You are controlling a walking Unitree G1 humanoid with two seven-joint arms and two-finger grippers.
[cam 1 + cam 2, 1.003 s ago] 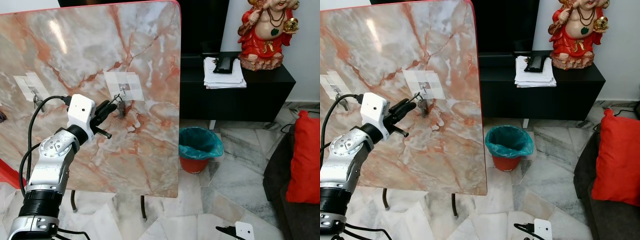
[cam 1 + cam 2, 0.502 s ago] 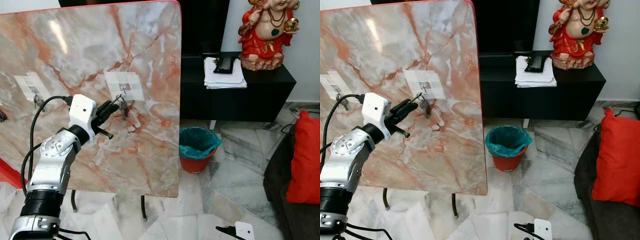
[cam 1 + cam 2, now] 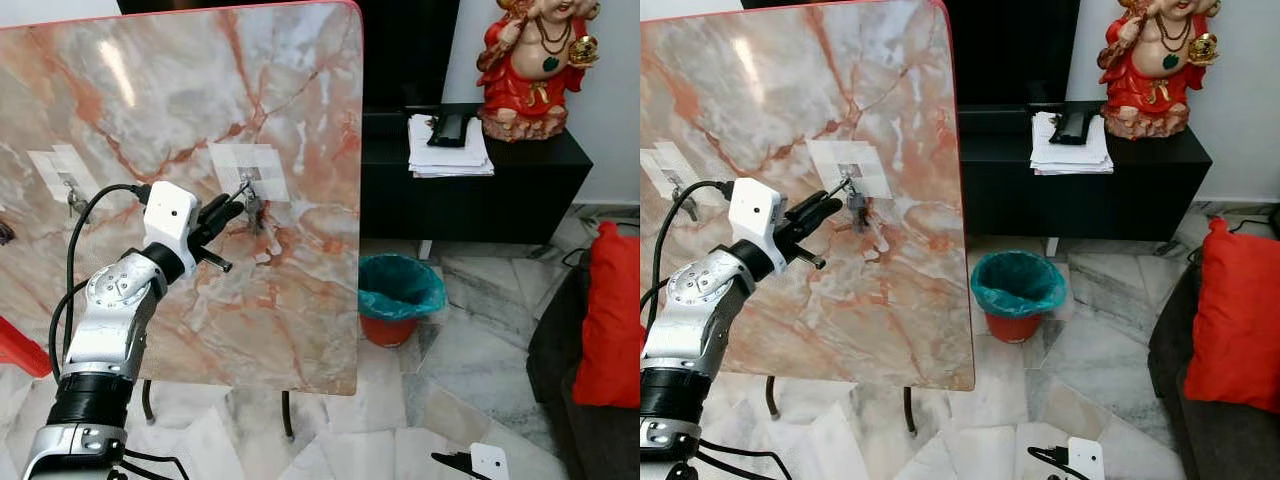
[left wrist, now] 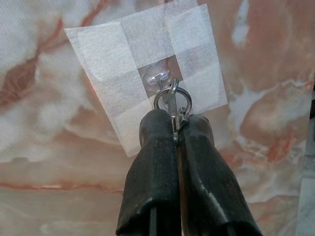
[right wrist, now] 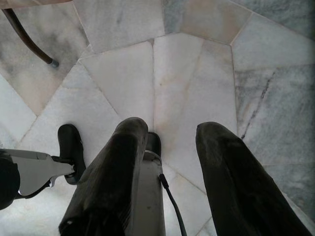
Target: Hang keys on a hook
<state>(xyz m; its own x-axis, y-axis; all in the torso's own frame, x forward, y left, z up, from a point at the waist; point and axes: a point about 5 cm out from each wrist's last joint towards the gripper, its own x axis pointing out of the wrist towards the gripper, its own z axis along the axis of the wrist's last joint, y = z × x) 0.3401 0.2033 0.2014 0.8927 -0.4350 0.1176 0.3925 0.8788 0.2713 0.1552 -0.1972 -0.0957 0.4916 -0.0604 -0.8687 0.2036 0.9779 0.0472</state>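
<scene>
Left gripper: you are pinching the keys between both fingers, clamped together on the metal just below the ring, so the ring is standing proud of the tips and free to go over the hook.
Keys: the ring is sitting right at the hook, overlapping it in the left wrist view; whether it is already seated on the hook I cannot tell. In the head views a blade is dangling below the ring at about 5 o'clock from the fingertips.
Why this hold: gripping low is leaving the loop open, which I judge is what you need to thread it on; letting go before the loop catches would risk dropping the keys to the floor.
Hook: it is fixed to the marble board under a square of pale tape, at about 1 o'clock from your wrist in the left eye view.
Second hook: another taped one is sitting at 9 o'clock from the first, well apart from it.
Right gripper: it is hanging idle with fingers apart, pointing down at the floor.
Surface: the board is standing upright on thin dark legs, red-edged, with orange veining.
Room: a black cabinet is standing at 3 o'clock of the board, carrying a stack of papers and a red figurine; a red bin with a teal liner is sitting below it, and a red cushion at far right.
</scene>
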